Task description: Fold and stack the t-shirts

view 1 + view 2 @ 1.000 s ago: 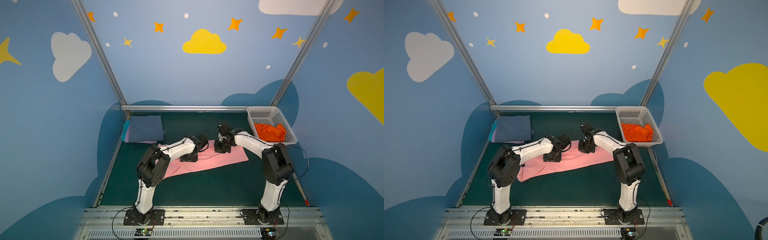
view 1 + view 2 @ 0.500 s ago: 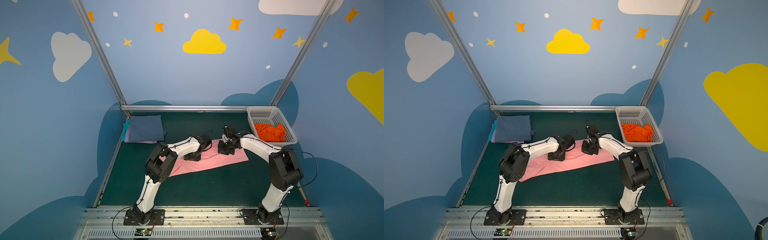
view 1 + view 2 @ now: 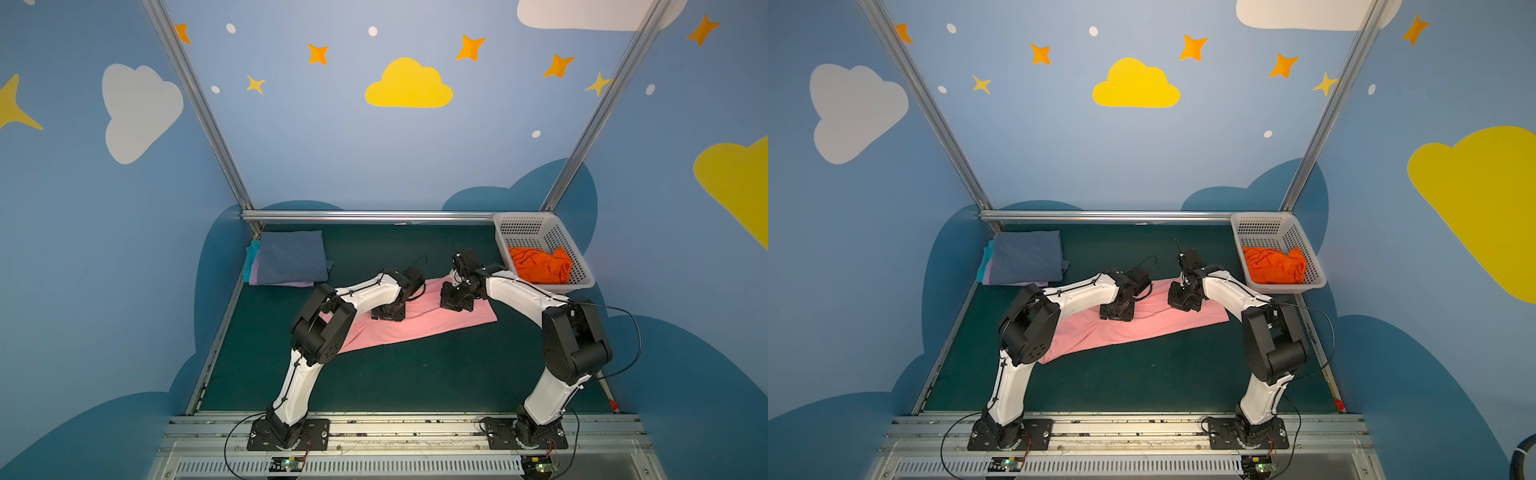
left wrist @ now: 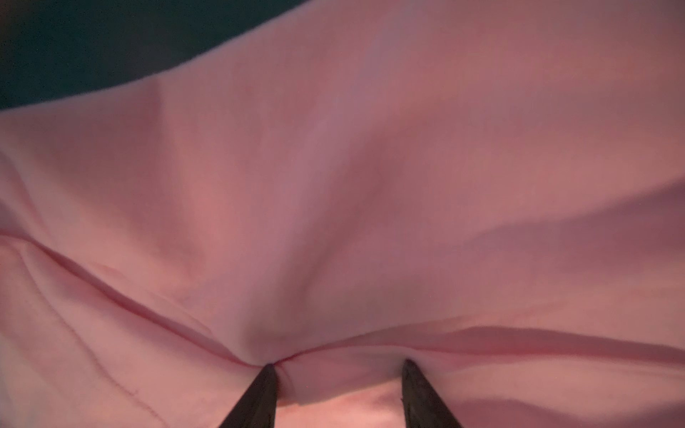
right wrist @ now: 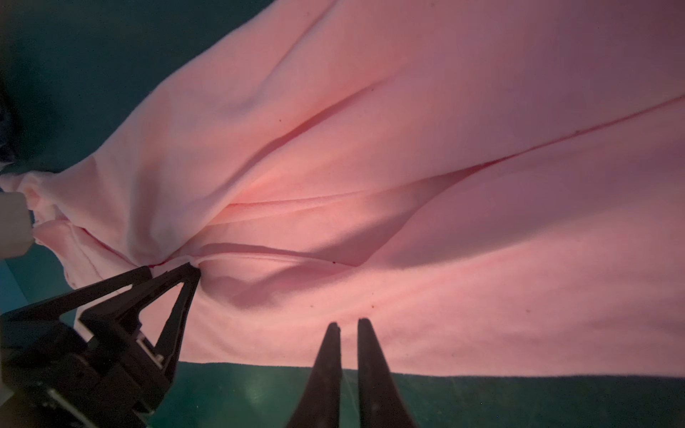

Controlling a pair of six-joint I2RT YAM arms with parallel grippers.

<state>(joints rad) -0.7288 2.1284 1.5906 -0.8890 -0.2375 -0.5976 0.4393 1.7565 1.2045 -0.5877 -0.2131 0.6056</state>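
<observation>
Scene: Two robot arms lean over a pink t-shirt (image 3: 419,324) on a dark green table (image 3: 415,386). It shows in both top views.
Pink t-shirt: It lies in the middle of the table as a long, slanted band. Layered edges suggest it is already doubled over once, and shallow wrinkles cross it.
Other t-shirts: A folded stack (image 3: 291,257) sits at the table's far left corner, slate-blue on top with lavender and teal edges beneath. A crumpled orange t-shirt (image 3: 538,264) lies in a white basket (image 3: 523,227) at the far right.
Left gripper (image 4: 337,368): Its tips press on the pink cloth. The jaws are about half apart, with a raised fold lying loose between them and not pinched.
Right gripper (image 5: 350,323): It is near the left one, by the shirt's edge. The jaws are almost together, with nothing visible between them.
Handling: The shirt is probably light, thin and limp. It should sag, crease and slide over itself, but it is not fragile.
Where to hold: The edges or corners look best, with every layer pinched together. Hands kept well apart would let it hang flat.
Writing: None is legible, and no brand or neck label shows. The only marking is a stitched seam (image 4: 92,352).
</observation>
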